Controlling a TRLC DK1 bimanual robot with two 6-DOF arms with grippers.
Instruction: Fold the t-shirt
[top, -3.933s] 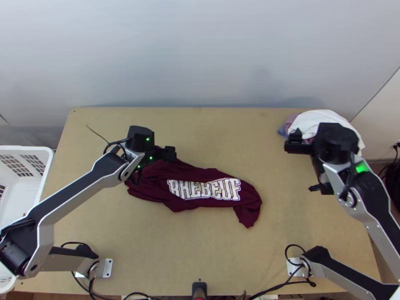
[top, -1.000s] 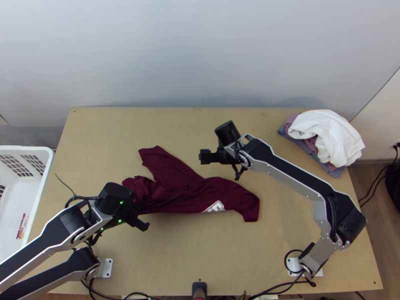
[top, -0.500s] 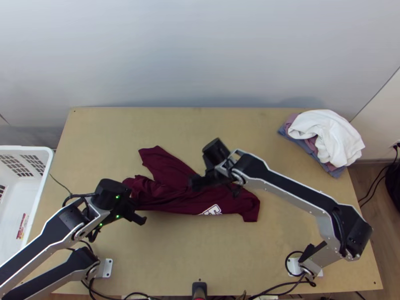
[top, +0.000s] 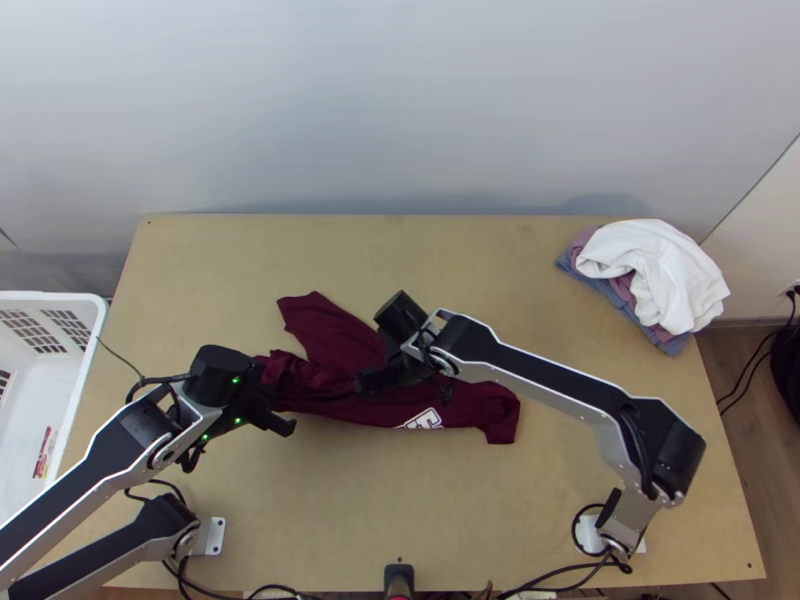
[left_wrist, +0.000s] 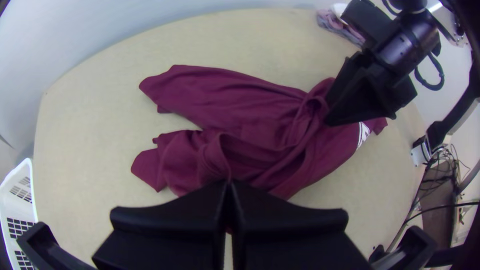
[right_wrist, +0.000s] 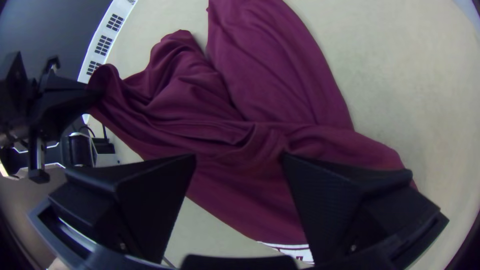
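Note:
The maroon t-shirt (top: 330, 345) lies bunched and partly folded over itself near the table's middle, white lettering showing at its front edge. At its left end is my left gripper (top: 275, 418); in the left wrist view the left gripper (left_wrist: 229, 186) has its fingers together on a raised part of the cloth. My right gripper (top: 365, 384) is over the shirt's middle. Seen from the right wrist, the right gripper (right_wrist: 239, 159) stands open with maroon cloth (right_wrist: 240, 200) between and beyond its fingers. Whether those fingers touch the cloth, I cannot tell.
A pile of clothes with a white one on top (top: 650, 265) sits at the table's back right corner. Beside the left edge stands a white basket (top: 85, 375). Bare wood of the table (top: 470, 265) lies behind the shirt.
From the back right, the right gripper has come left and then toward the near side, over the shirt. My left gripper has come nearer, and the shirt's left part has been turned over, covering most lettering.

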